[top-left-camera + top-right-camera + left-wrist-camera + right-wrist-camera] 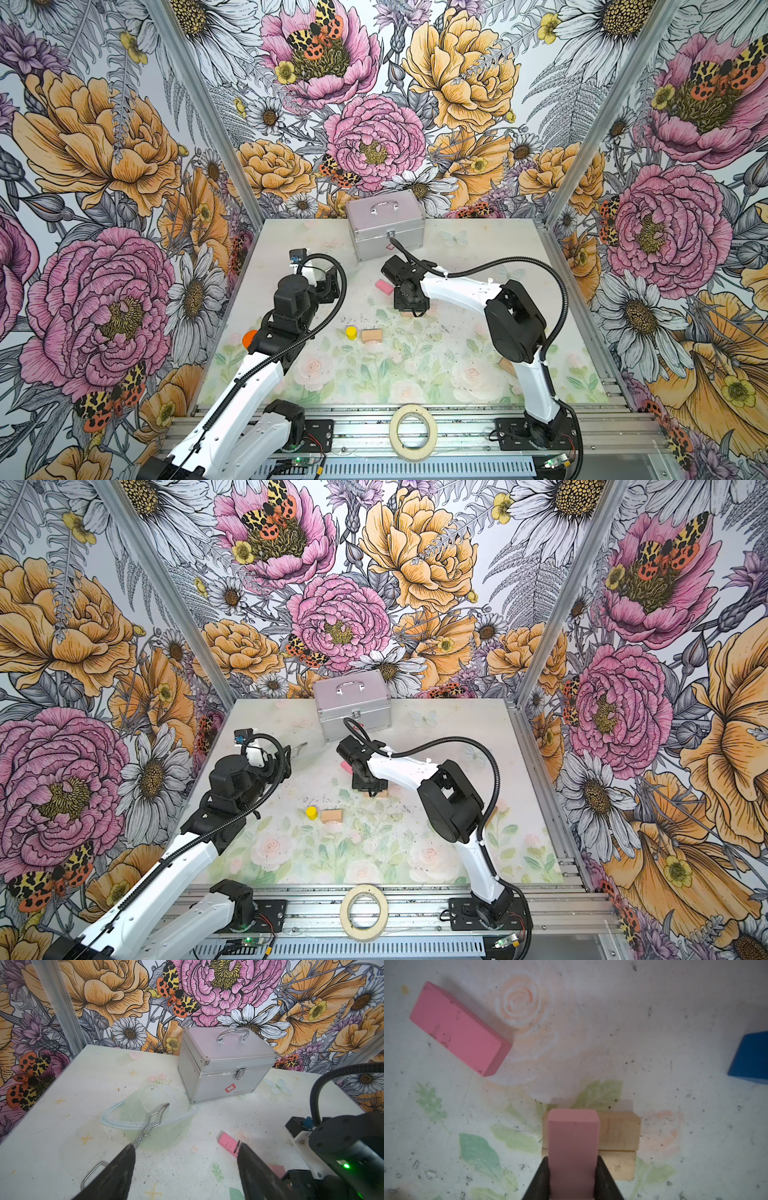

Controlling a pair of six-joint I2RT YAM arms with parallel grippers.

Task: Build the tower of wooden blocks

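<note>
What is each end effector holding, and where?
Right end effector: pink brick, gripped across its long sides near one end. Left end effector: nothing.

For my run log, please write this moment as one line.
right jaws: shut on pink brick | position: over two tan bricks | left jaws: open, empty

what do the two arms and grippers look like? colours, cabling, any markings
The left arm and right arm both have white link shells and black joint housings. A black corrugated cable conduit loops along each. The left gripper and right gripper have dark, tapered fingers. A green light glows on the right wrist. No readable markings.
</note>
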